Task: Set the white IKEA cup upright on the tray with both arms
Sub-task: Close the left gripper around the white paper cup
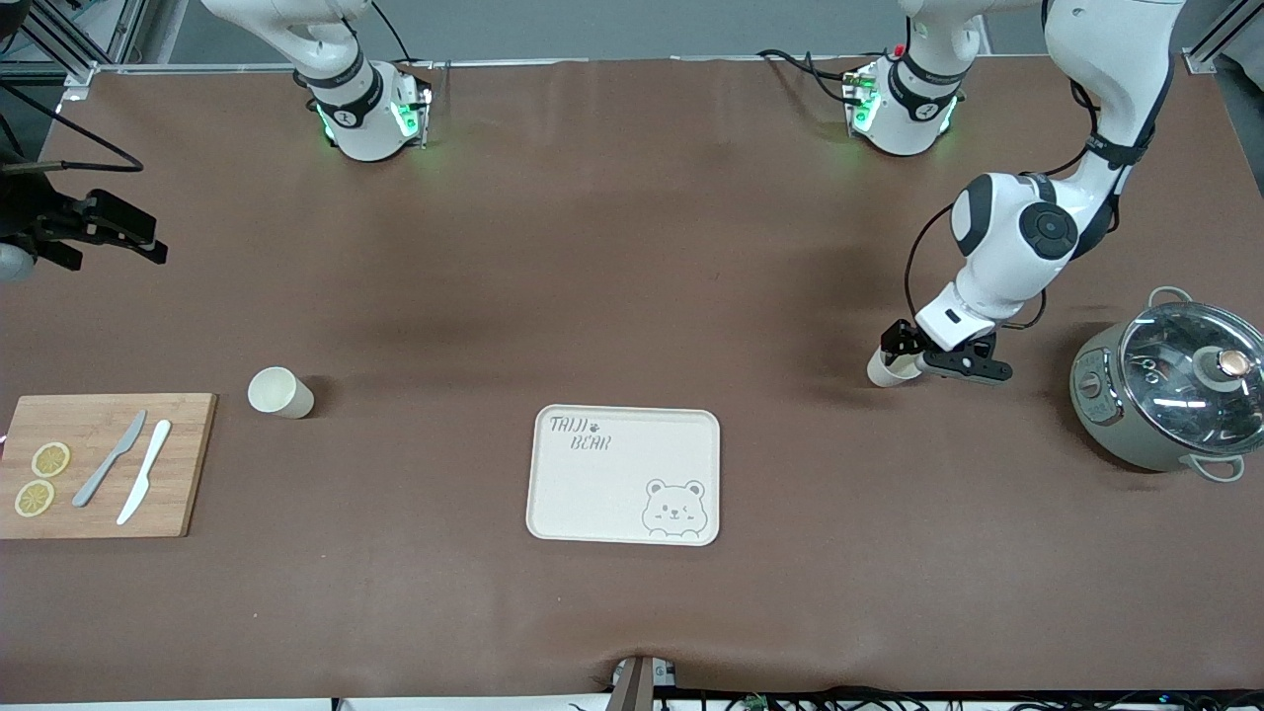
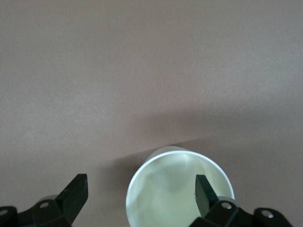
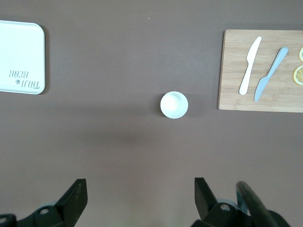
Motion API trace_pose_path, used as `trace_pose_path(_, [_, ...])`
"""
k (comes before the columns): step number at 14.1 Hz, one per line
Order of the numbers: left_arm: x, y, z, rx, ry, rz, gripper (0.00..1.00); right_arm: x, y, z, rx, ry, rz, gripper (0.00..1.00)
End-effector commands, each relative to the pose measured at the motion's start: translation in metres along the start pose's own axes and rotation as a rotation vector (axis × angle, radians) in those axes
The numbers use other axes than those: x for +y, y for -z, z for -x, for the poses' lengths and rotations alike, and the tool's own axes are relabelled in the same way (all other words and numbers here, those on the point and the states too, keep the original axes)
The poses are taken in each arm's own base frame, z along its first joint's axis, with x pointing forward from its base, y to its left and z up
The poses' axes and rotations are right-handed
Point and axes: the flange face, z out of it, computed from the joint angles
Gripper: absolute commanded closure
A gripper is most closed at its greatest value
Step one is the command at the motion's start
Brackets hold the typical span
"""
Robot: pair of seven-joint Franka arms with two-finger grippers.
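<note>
Down at the left arm's end of the brown worktop (image 1: 632,247), the left gripper (image 1: 913,360) is low over a white cup (image 1: 887,369), jaws wide open; the left wrist view shows one black finger (image 2: 204,191) inside the cup's rim and the other outside it, so the wall sits between them with nothing pinched yet. Whether that finger touches the wall is hard to say. This cup stands mouth up beside a grey-green cooking pot with a glass lid (image 1: 1170,395), which sits at the worktop's edge at that end.

Over at the right arm's end, the right gripper (image 1: 99,232) hangs high above the worktop near the edge, jaws spread wide and empty. Its wrist view looks straight down on a second white cup (image 1: 280,392), upright, mouth up, standing alone on the bare surface just beside a wooden cutting board (image 1: 188,464). On that board lie a grey knife (image 1: 110,458), a white knife (image 1: 144,471) and two lemon slices (image 1: 42,479).

The flat cream rectangular tray with the bear drawing (image 1: 592,484) lies in the middle of the worktop, toward the edge nearest the front camera, well apart from both cups, and no cup stands on it
</note>
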Motion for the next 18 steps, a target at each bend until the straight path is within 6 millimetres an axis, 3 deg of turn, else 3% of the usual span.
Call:
trace_pose_path(1, [-0.017,-0.005,0.002,0.008,-0.025,-0.017,0.00,0.001,0.002,-0.002,0.002,0.003,-0.013,0.00])
trace_pose_path(4, [-0.032,-0.008,0.006,0.005,-0.044,-0.037,0.00,0.001,0.001,-0.001,-0.007,0.003,-0.012,0.00])
trace_pose_path(7, [-0.031,-0.009,0.007,0.002,-0.035,-0.036,0.00,0.002,0.001,-0.001,-0.007,0.002,-0.013,0.00])
trace_pose_path(18, [-0.006,-0.009,0.003,0.007,-0.035,-0.026,0.00,0.004,0.000,-0.001,-0.015,-0.002,-0.013,0.00])
